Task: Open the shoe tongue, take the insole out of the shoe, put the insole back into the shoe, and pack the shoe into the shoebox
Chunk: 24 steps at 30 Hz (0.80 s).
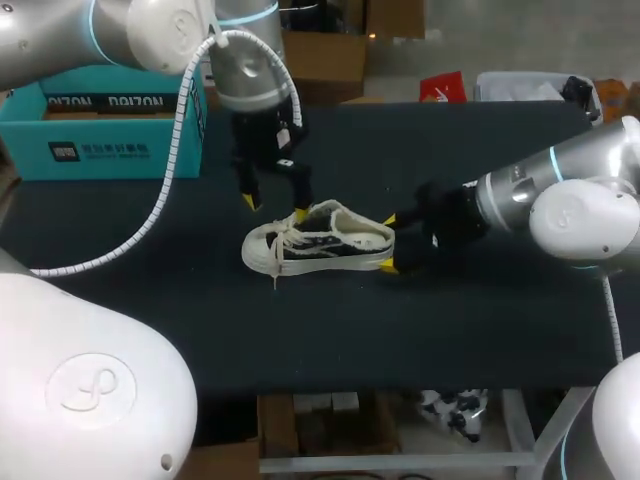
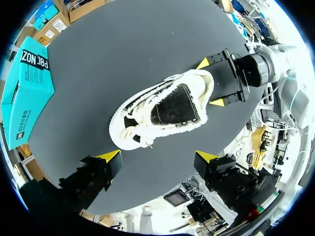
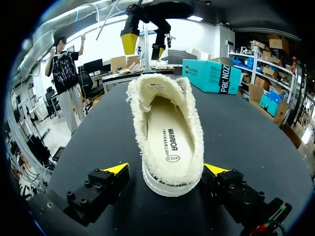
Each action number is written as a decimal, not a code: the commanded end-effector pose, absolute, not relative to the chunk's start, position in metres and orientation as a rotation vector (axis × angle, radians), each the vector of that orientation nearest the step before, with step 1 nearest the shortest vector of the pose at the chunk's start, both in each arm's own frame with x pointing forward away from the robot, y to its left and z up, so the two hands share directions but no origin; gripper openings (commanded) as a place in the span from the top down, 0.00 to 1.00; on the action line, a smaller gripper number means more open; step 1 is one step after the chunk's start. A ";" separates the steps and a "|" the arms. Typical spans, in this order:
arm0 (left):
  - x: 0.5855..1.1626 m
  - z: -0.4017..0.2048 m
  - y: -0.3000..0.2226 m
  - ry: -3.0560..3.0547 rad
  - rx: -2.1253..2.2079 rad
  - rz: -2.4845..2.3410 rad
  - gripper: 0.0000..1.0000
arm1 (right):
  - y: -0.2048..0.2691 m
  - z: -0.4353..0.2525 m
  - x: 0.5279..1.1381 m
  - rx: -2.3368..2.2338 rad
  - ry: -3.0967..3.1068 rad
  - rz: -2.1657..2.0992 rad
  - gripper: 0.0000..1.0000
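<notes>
Resting on its sole at the middle of the dark desk [image 1: 420, 330], the cream shoe [image 1: 320, 240] points its toe left and its heel right. At the heel sits the right claw [image 1: 387, 242], its yellow-tipped fingers spread, one on the far side and one on the near side. The heel lies between them, and a gap shows beside one tip, so it pinches nothing. Over the far side of the shoe, near the laces, hangs the left claw [image 1: 274, 208], fingers spread and holding nothing. Inside the shoe lies the insole [image 3: 170, 130], pale with dark print. At the far left of the desk stands the teal shoebox [image 1: 100, 135], well apart from the shoe.
</notes>
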<state>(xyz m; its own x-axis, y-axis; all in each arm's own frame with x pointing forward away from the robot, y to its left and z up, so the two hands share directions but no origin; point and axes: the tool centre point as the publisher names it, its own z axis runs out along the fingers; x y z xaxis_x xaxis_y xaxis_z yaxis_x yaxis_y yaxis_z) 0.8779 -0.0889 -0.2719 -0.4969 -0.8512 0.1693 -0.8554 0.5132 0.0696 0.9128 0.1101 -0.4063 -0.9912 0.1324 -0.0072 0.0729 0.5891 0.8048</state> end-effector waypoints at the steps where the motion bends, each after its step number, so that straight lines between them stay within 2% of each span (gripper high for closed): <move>1: 0.882 -0.276 -0.091 -2.564 1.451 0.026 0.00 | 0.117 -0.413 0.921 0.165 2.742 1.411 0.00; 24: 0.889 -0.285 -0.105 -2.561 1.417 0.010 0.00 | 0.131 -0.426 0.927 0.174 2.683 1.519 0.00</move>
<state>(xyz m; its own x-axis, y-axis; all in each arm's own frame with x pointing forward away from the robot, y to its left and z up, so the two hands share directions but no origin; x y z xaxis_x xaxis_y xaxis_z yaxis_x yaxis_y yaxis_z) 0.8858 -0.1020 -0.2834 -0.5142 -0.8361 0.1911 -0.8391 0.5365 0.0899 0.9229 0.1301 -0.4234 -0.9912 0.1323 0.0049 0.0731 0.5164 0.8532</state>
